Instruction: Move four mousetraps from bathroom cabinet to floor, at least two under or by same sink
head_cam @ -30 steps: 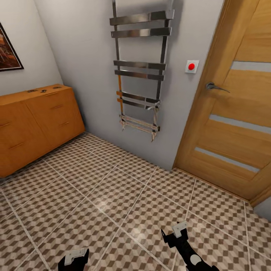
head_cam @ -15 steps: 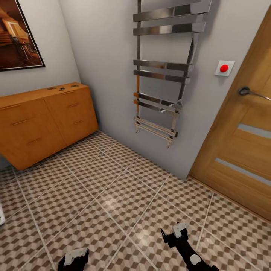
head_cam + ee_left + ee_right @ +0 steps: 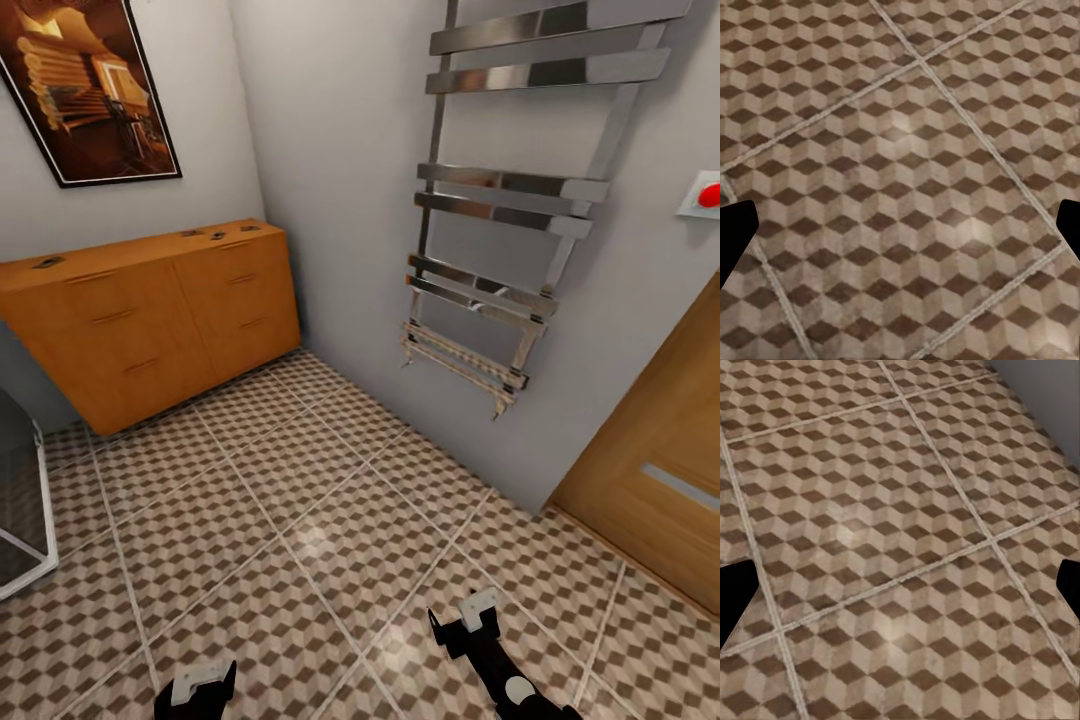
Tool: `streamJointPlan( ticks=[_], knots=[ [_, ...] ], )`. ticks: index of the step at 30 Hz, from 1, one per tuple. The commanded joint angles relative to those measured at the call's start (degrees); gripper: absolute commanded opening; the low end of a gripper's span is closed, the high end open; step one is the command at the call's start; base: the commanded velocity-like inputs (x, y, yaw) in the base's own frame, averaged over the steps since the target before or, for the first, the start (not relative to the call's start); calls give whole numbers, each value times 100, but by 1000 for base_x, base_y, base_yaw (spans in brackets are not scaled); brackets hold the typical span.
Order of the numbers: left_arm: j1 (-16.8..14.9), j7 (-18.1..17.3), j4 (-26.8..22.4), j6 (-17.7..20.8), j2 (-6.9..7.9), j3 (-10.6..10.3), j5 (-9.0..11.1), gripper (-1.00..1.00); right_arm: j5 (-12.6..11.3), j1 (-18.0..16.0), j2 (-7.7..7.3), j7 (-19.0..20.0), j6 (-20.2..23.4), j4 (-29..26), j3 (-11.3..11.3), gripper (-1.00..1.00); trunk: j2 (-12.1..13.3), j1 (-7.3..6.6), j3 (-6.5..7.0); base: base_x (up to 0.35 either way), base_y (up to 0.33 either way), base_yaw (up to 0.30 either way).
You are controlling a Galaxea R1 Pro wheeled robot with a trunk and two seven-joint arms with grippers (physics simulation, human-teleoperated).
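Mousetraps: small flat dark-and-tan shapes on the cabinet top, three clustered near its far end (image 3: 217,235), one apart near the other end (image 3: 46,263); too small to make out wire or red spot.

Cabinet (image 3: 150,320): low, wide, orange-brown wood with smooth flat drawer fronts and slim wooden bar handles; stands against the grey wall, below a framed picture (image 3: 95,90) in warm brown tones with a thin black frame. All drawers look closed.

Bathroom floor (image 3: 330,520): large square tiles printed with a brown, beige and grey cube pattern, pale grout lines, slight glossy sheen where light reflects.

Left gripper (image 3: 198,685): low in the head view, pale grey pads on black fingers; in the left wrist view its dark fingertips (image 3: 736,232) sit at opposite edges over bare tile, jaws spread, nothing between.

Right gripper (image 3: 463,618): black with a pale pad, above the tiles; in the right wrist view its fingertips (image 3: 736,600) likewise sit wide apart, empty.

Farther out: chrome ladder-style towel rail (image 3: 520,200) of flat polished bars on the grey wall, a white square switch plate with red button (image 3: 703,194), an orange wood door (image 3: 660,480) with a frosted strip, and a glass panel with white frame (image 3: 25,500) beside the cabinet
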Motion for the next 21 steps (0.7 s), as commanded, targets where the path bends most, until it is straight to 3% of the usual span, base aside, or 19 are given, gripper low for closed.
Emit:
streamJointPlan(
  ticks=[1, 21],
  knots=[
    [-5, -30, 8, -16, 0, 35, 2, 100, 56, -1, -1, -2, -14, 0, -19, 100, -2, 2, -1, 203, -86, 265],
    [-5, -30, 8, -15, 0, 35, -6, 100, 62, 6, -1, -2, -14, 3, -19, 100, -2, 2, 59, 208, -161, 268]
  ],
)
